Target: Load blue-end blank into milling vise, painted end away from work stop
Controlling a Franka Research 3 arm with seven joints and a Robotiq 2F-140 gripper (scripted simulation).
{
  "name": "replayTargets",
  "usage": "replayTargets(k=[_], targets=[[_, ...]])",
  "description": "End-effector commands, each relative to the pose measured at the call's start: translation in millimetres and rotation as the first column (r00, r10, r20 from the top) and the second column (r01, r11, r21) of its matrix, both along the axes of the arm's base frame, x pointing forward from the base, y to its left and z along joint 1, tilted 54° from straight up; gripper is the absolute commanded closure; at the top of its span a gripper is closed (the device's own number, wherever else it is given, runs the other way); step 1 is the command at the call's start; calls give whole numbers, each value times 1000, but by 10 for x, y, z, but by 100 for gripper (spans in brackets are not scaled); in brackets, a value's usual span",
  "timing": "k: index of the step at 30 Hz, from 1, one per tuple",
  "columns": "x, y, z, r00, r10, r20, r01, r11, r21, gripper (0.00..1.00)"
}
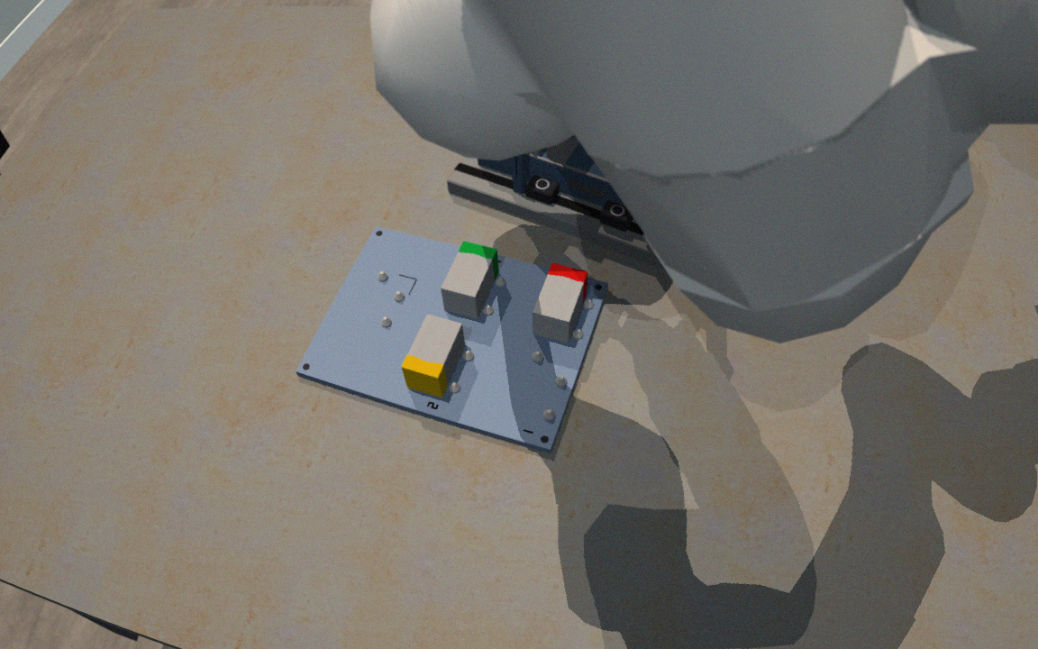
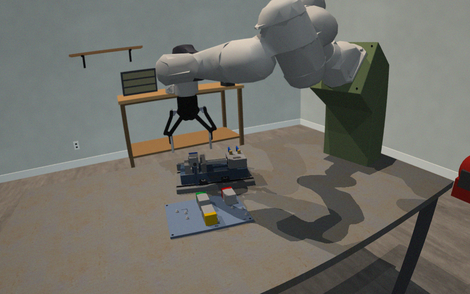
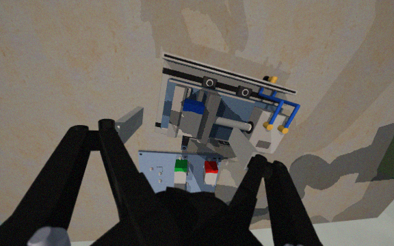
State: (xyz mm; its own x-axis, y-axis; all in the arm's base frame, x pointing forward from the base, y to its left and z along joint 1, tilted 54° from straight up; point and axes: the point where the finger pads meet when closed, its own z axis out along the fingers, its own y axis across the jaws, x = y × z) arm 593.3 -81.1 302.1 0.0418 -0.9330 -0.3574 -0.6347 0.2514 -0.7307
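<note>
My gripper (image 2: 189,145) hangs above the vise (image 2: 213,168), fingers spread, empty; blue-ended blank (image 3: 192,117) sits in it; 3 blanks on infeed plate (image 1: 361,339).

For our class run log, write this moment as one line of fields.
gripper: open, empty, above vise | blue-end blank: in vise | green, red, yellow blanks: on infeed plate
</note>
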Motion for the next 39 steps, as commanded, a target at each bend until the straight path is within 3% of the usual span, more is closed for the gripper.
replayTargets(k=[1, 39], targets=[[-21, 4, 8, 1000, 2, -2, -2, 1000, 2, 0], [-68, 0, 32, 1000, 2, -2, -2, 1000, 2, 0]])
